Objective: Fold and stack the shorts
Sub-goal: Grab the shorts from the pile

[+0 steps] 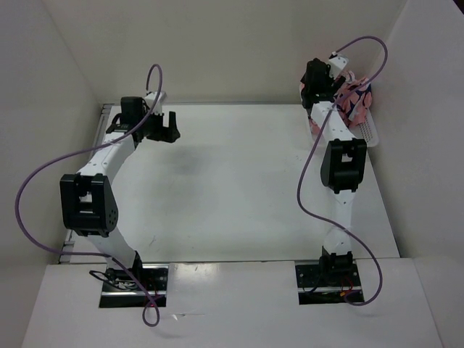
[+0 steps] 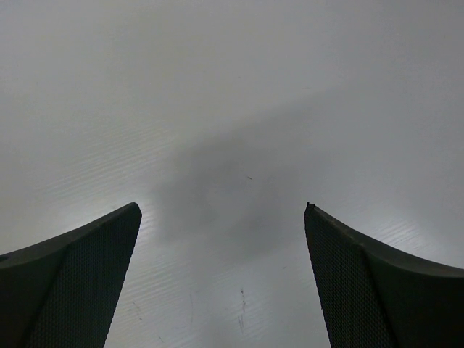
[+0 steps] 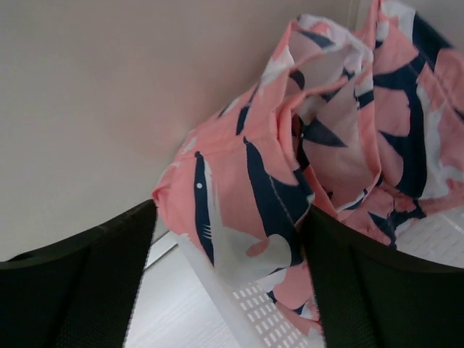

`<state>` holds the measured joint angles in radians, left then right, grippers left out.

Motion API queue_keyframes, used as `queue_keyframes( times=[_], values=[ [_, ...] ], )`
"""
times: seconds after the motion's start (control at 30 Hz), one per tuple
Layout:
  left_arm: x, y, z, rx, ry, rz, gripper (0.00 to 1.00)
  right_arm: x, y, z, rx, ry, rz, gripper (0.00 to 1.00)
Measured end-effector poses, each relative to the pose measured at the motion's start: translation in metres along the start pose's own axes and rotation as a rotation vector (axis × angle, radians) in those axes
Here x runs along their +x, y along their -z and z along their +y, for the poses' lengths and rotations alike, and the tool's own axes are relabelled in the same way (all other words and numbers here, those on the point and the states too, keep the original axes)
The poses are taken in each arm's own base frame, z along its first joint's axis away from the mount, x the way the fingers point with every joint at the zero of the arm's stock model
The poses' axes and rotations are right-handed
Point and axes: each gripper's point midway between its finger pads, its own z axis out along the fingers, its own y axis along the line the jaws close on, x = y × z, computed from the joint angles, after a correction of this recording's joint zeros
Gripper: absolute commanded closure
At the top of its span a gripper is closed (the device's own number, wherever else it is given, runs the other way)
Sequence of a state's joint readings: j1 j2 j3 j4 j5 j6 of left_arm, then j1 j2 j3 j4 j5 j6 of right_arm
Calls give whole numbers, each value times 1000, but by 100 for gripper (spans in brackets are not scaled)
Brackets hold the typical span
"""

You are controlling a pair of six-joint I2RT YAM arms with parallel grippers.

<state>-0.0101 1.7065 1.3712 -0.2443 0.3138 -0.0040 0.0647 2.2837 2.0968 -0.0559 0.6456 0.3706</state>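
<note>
**One pair of shorts (image 1: 355,98), no fold made yet**

All the work is ahead of us here, folks. The table (image 1: 239,188) is the biggest thing on show, a wide white top with nothing lying on its middle. That looks like plenty of open room to spread and fold on. It is boxed in, though: the far wall (image 1: 239,51) and the right wall (image 1: 428,109) meet at the far right corner, and that is exactly where the action sits.

The right arm (image 1: 341,167) reaches the full depth of the table into that corner. The left arm (image 1: 90,203) is bent up on the far left, well apart from it all.

In the corner is the white basket (image 1: 366,134), hard by the right wall, and the shorts are heaped in it, rumpled, spilling over its left rim. So: not lifted out, not laid flat, not folded, not stacked.

Now the small stuff. The right gripper (image 3: 228,206) has its fingers wide apart, with a hanging fold of the shorts between them, and I see no pinch on the cloth. The left gripper (image 2: 221,210) hangs over bare table, fingers spread wide, holding nothing.

My read: the tight spot is that corner, with wall and basket rim close on the right hand, so the way out is toward the near left.
</note>
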Motion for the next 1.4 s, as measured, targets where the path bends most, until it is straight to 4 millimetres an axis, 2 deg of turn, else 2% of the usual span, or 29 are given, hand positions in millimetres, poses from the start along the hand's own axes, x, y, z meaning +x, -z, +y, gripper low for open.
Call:
queue_keyframes(
  times=[0.03,0.07,0.13,0.17,0.2,0.43,0.57,0.6,0.63,0.67,0.7,0.73,0.87,0.93,1.1,1.27,1.3,1.33,1.4],
  values=[
    [2,-2,-1,4,0,8,0,6,-4,-2,13,1,4,30],
    [3,-4,-3,8,0,15,0,13,-8,-5,26,8,12,54],
    [4,-7,-5,14,-1,25,0,21,-13,-12,50,16,21,75],
    [3,-8,-6,16,-2,26,0,24,-15,-14,59,15,24,94],
    [2,-8,-7,16,-3,26,0,26,-17,-16,66,19,28,100],
    [-1,-8,-6,14,-6,19,0,24,-20,-23,87,17,26,100],
    [0,-7,-7,15,-7,13,0,11,-14,-23,76,31,20,100],
    [1,-6,-8,16,-9,9,0,4,-10,-23,70,28,15,91],
    [2,-4,-9,17,-10,6,0,-4,-5,-22,64,26,10,79],
    [5,-1,-10,18,-10,4,0,-10,-1,-23,61,24,4,59],
    [8,1,-11,19,-11,3,0,-20,4,-24,54,21,-4,13],
    [10,4,-13,21,-12,-2,0,-28,10,-23,38,24,-10,0],
    [10,12,-16,25,-17,-15,0,-52,23,-22,-17,53,-35,0],
    [9,12,-16,27,-19,-22,0,-54,23,-25,-18,68,-44,0],
    [9,12,-17,28,-20,-24,0,-33,17,-32,-22,100,-4,0],
    [11,12,-17,29,-15,-9,0,-4,2,-32,-19,98,35,2],
    [9,11,-16,28,-14,-8,0,3,-3,-32,-13,95,42,8],
    [8,10,-16,28,-13,-5,0,12,-9,-31,-9,92,50,27],
    [5,8,-15,29,-12,-2,0,30,-18,-33,5,94,68,54]
  ],
)
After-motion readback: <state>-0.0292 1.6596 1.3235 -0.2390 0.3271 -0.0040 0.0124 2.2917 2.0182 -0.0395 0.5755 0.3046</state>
